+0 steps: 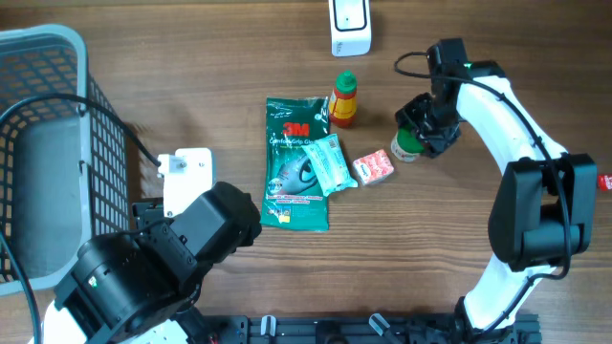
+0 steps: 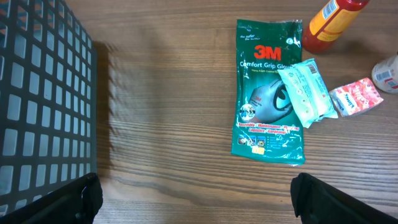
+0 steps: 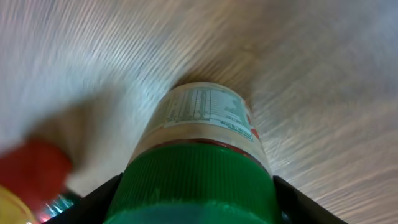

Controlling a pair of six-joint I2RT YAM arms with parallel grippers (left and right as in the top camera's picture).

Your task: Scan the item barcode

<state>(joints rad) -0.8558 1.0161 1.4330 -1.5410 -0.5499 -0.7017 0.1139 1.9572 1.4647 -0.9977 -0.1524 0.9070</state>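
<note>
Right wrist: upright jar sits between jaws of the right gripper, at 9 and 3 o'clock. Whether they clamp it, I cannot tell.

bg: brown wooden table is stretching ahead of the left fingers | light: is falling soft, even

We see a counter of matt brown wood with a fine grain. The 3M glove packet is glossy green plastic film, and the pale sachet on that packet is crinkled and shiny. The jar has a paper label and a ribbed green plastic lid. The basket is a matt grey plastic grid.
</note>
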